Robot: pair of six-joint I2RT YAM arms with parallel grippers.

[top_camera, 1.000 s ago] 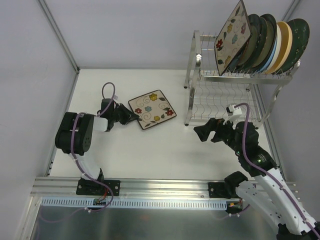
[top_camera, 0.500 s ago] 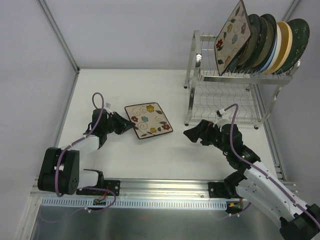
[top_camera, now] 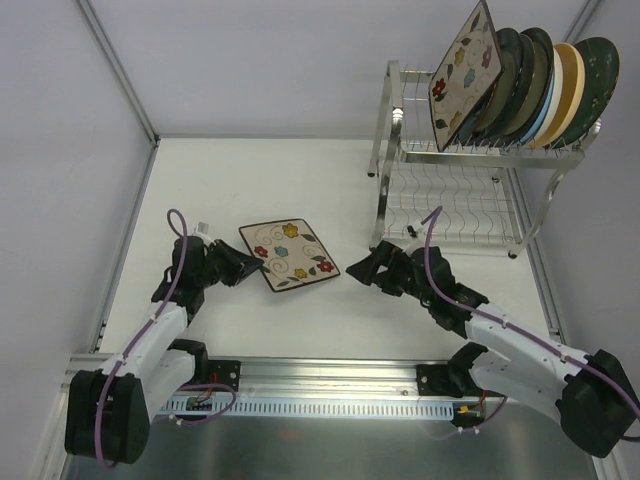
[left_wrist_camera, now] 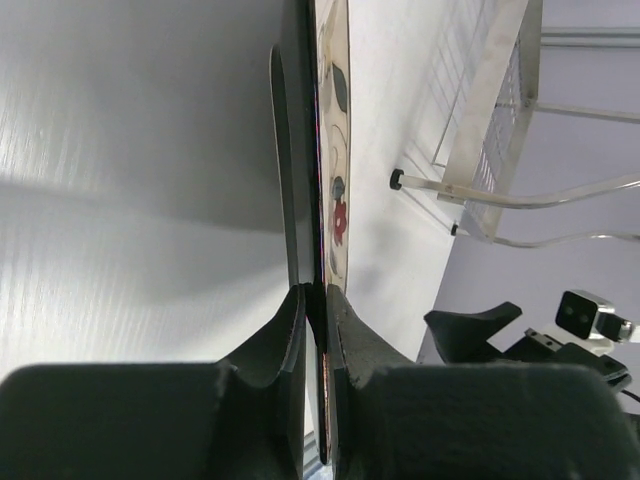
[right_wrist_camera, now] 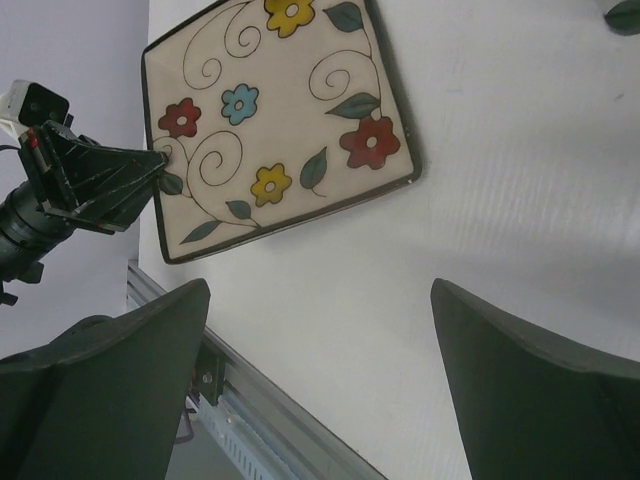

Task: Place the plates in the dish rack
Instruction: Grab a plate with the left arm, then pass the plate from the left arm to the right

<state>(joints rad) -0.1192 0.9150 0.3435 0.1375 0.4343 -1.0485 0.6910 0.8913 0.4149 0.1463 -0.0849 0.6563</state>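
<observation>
**Top view.** The dish rack [top_camera: 383, 180] is the reference. A row of plates [top_camera: 530, 85] stands upright in the slots of its upper shelf. No plates show on the lower tier. One square floral plate [top_camera: 290, 254] is held above the bench [top_camera: 300, 170], on the left-arm side of the rack and nearer the arm bases. The left tool [top_camera: 252, 266] is clamped on the plate edge farthest from the rack. The right tool [top_camera: 360, 270] has its jaws spread wide and holds nothing. It sits between this plate and the rack's front leg.

Assessment: loading is nearly complete. This plate appears to be the only one left to slot, as no other loose plate is visible.

**Left wrist view.** The jaws pinch the plate, which is seen edge-on. The rack's legs lie beyond it. The plate clears the bench.

**Right wrist view.** The jaws stand wide apart at the frame sides. The plate's flowered face lies beyond them, untouched.

**Markings.** No brand, label or writing is legible in any view.
</observation>
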